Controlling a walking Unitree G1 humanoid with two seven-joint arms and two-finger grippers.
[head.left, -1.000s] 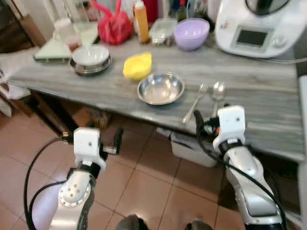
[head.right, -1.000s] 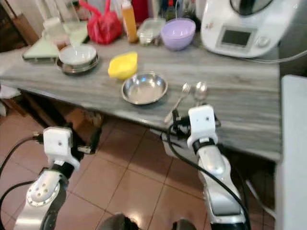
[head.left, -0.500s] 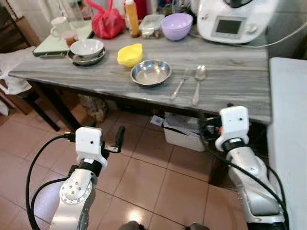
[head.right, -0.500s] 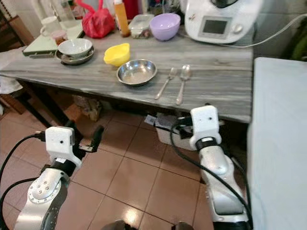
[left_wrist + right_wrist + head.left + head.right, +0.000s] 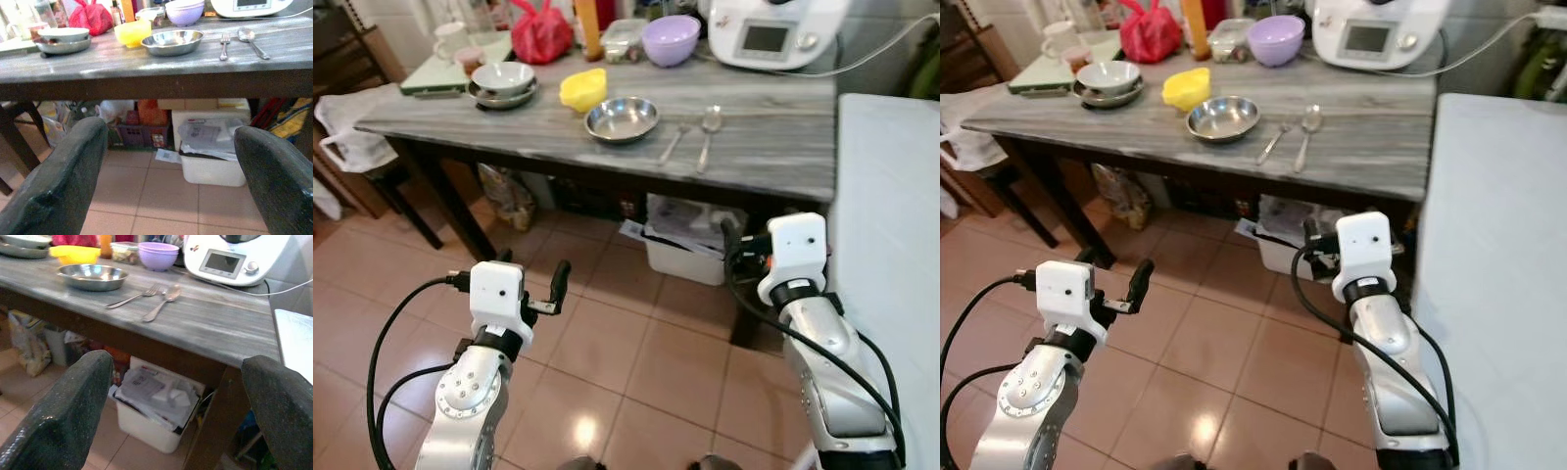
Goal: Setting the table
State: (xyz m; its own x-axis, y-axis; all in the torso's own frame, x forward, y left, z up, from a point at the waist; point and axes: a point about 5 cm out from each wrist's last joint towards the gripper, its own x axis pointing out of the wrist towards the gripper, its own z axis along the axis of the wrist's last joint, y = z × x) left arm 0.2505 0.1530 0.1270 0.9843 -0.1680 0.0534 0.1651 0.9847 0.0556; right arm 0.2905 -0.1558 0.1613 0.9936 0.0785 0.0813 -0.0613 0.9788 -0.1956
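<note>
Standing back from the tabletop (image 5: 773, 147), both hands hang released: left hand (image 5: 530, 286), right hand (image 5: 736, 247). Fork (image 5: 673, 143) and spoon (image 5: 706, 135) lie upper centre beside the steel bowl (image 5: 622, 118); approach squarely before reaching.

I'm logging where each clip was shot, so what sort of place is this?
Probably a home kitchen: a grey table holding a steel bowl, fork, spoon, and a white cooking machine.

no legible text, white kitchen appliance (image 5: 230, 262) with a small display, its characters perhaps too blurred to read
</note>
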